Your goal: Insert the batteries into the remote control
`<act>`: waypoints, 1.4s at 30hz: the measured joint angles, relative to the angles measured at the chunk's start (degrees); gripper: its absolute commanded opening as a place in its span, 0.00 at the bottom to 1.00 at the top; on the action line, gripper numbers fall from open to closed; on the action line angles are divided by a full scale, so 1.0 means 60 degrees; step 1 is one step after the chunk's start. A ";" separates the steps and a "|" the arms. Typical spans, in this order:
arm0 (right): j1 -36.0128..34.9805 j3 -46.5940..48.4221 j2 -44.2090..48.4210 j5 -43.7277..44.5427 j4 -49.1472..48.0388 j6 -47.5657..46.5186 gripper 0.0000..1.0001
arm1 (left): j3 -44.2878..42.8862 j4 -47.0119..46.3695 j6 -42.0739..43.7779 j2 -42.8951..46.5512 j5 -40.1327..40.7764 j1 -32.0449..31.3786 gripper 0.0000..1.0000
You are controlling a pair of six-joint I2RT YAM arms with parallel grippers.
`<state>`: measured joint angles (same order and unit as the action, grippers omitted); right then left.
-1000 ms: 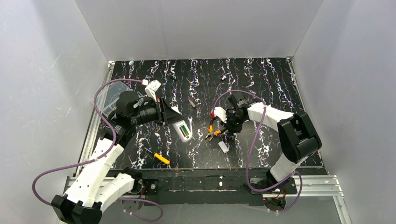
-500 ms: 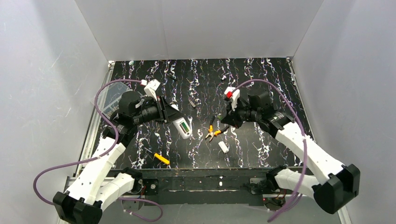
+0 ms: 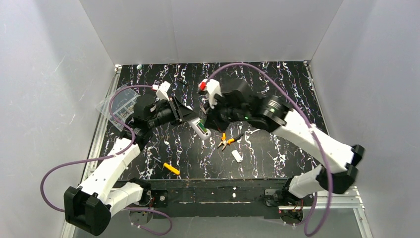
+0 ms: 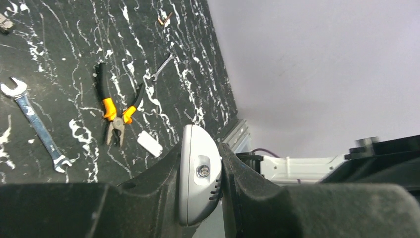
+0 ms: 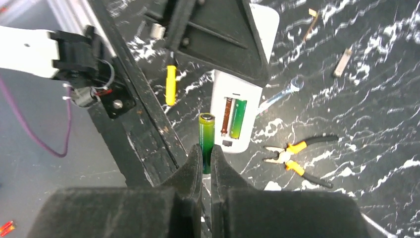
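The remote control is a white handset, and my left gripper is shut on its sides, holding it above the table. In the right wrist view the remote control shows its open back. One green battery lies in the compartment beside a bare slot with a spring. My right gripper is shut on a second green battery, which stands upright just left of the compartment. From above, the left gripper, the remote and the right gripper meet at the table's middle.
Orange-handled pliers and a small white cover piece lie right of the remote. A yellow-handled screwdriver lies near the front edge. A spanner rests on the mat. A clear plastic box sits at the left edge.
My right arm has swung left from above the pliers to the remote. My left gripper has shifted the remote slightly right and toward the right gripper.
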<state>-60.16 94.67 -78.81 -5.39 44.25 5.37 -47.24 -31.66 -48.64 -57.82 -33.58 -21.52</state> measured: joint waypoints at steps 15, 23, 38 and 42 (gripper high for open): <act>-0.0157 0.1304 -0.2069 0.1512 0.2331 0.0696 0.01 | 0.0576 -0.1548 -0.1512 -0.0160 -0.0175 -0.0007 0.00; -0.0157 0.1402 -0.2080 0.1614 0.2397 0.0940 0.01 | 0.0601 -0.1756 -0.1701 -0.0160 -0.0189 -0.0007 0.00; -0.0153 0.1752 -0.2492 0.1362 0.2550 0.1286 0.04 | 0.0699 -0.2098 -0.1865 -0.0280 -0.0233 -0.0004 0.00; -0.0146 0.1759 -0.2550 0.1359 0.2557 0.1381 0.05 | 0.0787 -0.2182 -0.1949 -0.0302 -0.0237 -0.0004 0.00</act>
<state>-61.04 105.23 -94.11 2.76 59.59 13.65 -42.52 -44.75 -60.34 -59.64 -35.00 -21.54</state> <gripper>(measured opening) 0.056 0.252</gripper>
